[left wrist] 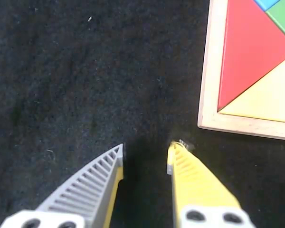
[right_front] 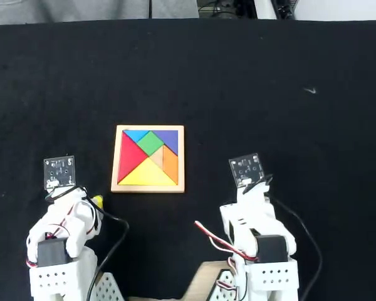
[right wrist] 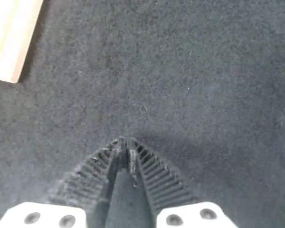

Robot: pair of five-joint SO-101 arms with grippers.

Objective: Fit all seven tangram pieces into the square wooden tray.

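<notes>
Seeming filled at centre frame, the tray (right_front: pixel 149 189) is best left untouched, with the left tool (left wrist: pixel 146 147) parted and empty and the right tool (right wrist: pixel 126 141) closed on nothing.

The high camera is hanging well above the black tabletop (right_front: pixel 269 94) and facing down, taking in the left arm (right_front: pixel 66 229), the right arm (right_front: pixel 260 229) and the tray (right_front: pixel 148 188) lying ahead of both.

The left wrist camera is riding just behind the left gripper (left wrist: pixel 146 147), looking past it from close above the tabletop and catching a tray corner ahead of the gripper, off to one side.

The right wrist camera is looking likewise past the right gripper (right wrist: pixel 127 141), equally near, with a tray corner farther ahead.

All three views are sharing the tray's near edge.
</notes>
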